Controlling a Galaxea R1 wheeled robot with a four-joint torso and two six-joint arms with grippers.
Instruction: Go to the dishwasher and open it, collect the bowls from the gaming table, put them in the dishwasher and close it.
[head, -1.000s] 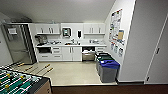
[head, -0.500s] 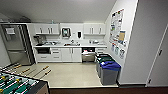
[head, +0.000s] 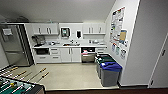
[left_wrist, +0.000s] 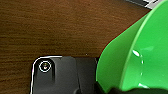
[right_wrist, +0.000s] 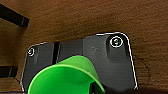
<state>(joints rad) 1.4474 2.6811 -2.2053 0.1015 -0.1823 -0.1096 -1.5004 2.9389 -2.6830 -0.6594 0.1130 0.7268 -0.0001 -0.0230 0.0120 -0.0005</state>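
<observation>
A wide green bowl is seen close against the left gripper, and a small green bowl against the right gripper; whether either is clamped cannot be told. The dishwasher is seen far ahead, open, under the counter.

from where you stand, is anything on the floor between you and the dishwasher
Nothing visible blocks the floor up to the dishwasher. The bins stand to the right near the wall, and the foosball table sits at lower left, both beside the route.
</observation>
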